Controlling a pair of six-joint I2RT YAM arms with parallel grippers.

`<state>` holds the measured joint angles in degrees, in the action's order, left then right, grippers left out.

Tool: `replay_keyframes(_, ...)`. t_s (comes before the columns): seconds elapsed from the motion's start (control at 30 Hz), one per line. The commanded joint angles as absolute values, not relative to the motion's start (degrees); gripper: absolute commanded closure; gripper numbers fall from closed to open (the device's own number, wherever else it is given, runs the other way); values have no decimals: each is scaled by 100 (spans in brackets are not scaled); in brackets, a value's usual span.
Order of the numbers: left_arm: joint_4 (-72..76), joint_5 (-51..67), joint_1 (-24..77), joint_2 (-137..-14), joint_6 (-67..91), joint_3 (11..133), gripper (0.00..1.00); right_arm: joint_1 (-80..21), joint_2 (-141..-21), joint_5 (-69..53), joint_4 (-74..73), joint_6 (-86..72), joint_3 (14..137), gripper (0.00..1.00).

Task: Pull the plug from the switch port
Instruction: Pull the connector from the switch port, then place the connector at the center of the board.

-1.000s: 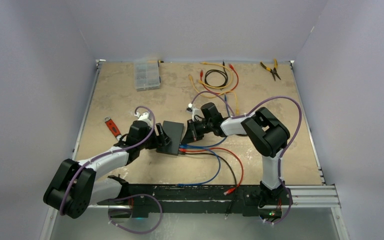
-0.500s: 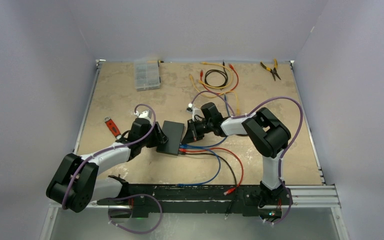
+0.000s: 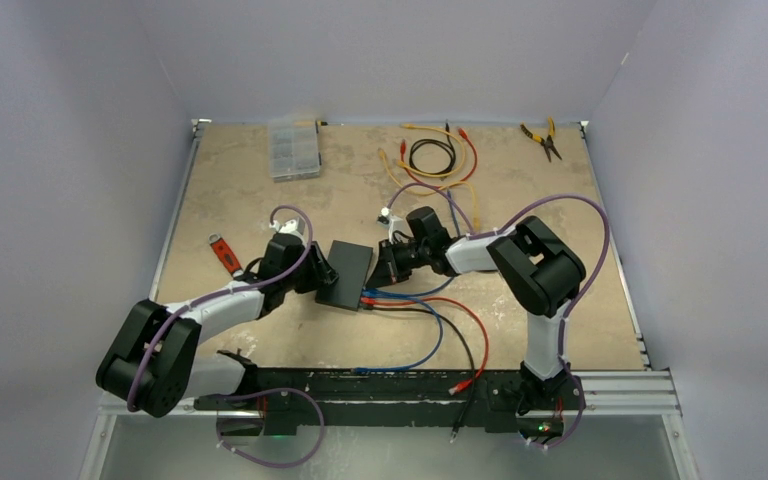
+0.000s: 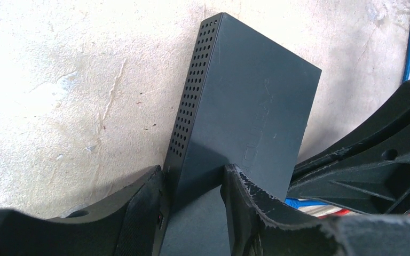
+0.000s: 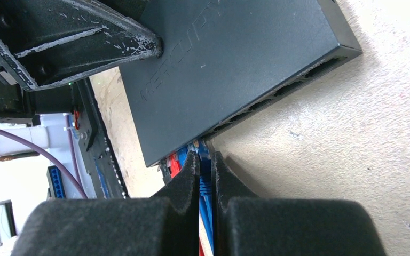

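Tightly, right end effector [image 5: 203,159] pinching plug [image 5: 205,184] at switch [image 5: 235,69] edge

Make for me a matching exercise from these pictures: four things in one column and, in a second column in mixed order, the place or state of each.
Things:
1. pliers
2. clear box
3. left fingers
4. right fingers

Place or state:
a. pinched on the blue plug
b. at the far edge, left part
c. in the far right corner
d. clamped on the switch

Pairs: 1-c, 2-b, 3-d, 4-a
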<state>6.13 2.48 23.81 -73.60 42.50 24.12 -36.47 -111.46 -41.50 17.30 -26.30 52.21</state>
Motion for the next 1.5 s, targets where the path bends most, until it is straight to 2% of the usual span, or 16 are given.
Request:
replay_keyframes(0.0, -247, -290, 2382, -7651, 4165, 2217, 57, -3531, -11123, -3705, 1009, -2215, 4853, 100)
replay_keyframes(0.4, -246, -264, 2377, -7649, 4166, 2202, 57, -3309, -10925, -3683, 962, -2124, 4653, 100)
replay_keyframes(0.63, -351, -359, 2380, -7239, 4206, 2126, 57, -3306, -10932, -3487, 802, -2113, 5195, 100)
replay_keyframes(1.0, -491, -420, 2381, -6896, 4219, 2075, 55, -3452, -11660, -3940, 1109, -2408, 5990, 100)
replay_keyframes(1.2, -497, -427, 2381, -6827, 4211, 2082, 54, -3435, -11426, -3261, 817, -2460, 6095, 100)
replay_keyframes(1.47, -340, -279, 2382, -7068, 4161, 2075, 53, -2902, -10781, -2750, 805, -2258, 5676, 98)
